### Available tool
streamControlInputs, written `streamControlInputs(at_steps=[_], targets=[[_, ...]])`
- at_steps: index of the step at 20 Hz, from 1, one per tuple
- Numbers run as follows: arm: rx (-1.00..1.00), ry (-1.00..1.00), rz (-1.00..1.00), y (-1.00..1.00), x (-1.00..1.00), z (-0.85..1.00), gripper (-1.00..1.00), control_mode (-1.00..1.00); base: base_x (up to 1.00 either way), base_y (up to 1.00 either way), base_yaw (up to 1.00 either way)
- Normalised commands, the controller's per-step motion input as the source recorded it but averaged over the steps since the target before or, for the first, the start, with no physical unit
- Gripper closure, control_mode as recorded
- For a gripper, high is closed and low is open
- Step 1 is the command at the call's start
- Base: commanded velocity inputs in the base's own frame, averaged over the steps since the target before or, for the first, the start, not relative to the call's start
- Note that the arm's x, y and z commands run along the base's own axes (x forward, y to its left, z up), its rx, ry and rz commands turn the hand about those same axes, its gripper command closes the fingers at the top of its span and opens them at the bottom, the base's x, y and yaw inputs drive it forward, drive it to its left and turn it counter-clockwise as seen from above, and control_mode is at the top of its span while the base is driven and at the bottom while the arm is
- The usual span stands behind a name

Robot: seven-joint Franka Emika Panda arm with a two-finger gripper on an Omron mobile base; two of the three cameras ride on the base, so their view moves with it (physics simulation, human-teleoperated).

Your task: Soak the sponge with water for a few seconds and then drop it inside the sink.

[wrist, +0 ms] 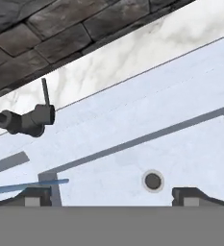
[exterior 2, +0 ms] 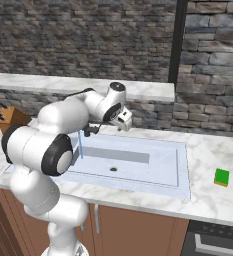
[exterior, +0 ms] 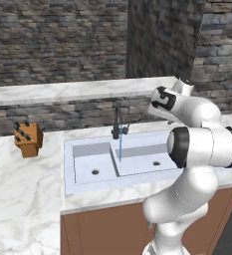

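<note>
We see a kitchen: marble counter (exterior: 23, 189) w/ sink (exterior 2: 133, 165), faucet (exterior: 117, 124), knife block (exterior: 29, 139), stone wall (exterior: 53, 45).

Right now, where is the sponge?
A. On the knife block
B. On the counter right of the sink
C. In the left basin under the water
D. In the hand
B. The sponge lies flat on the counter to the right of the sink, apart from the open, empty hand, which hangs over the basin.
</note>
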Motion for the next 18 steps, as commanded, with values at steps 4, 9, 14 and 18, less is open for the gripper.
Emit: streamControlInputs(at_steps=[4,9,14,18], targets=[[-0.15,0.20,0.14,-0.07,-0.37,-0.03,-1.00,-1.00,0.00,0.00,0.00],[-0.06,0.04,0.17,-0.32,-0.31,-0.11,-1.00,-1.00,0.00,0.00,0.00],[0.00,0.04,0.19,-0.59,-0.05,-0.20,-1.00,-1.00,0.00,0.00,0.00],[0.00,0.07,0.16,-0.62,0.00,-0.08,-1.00,-1.00,0.00,0.00,0.00]])
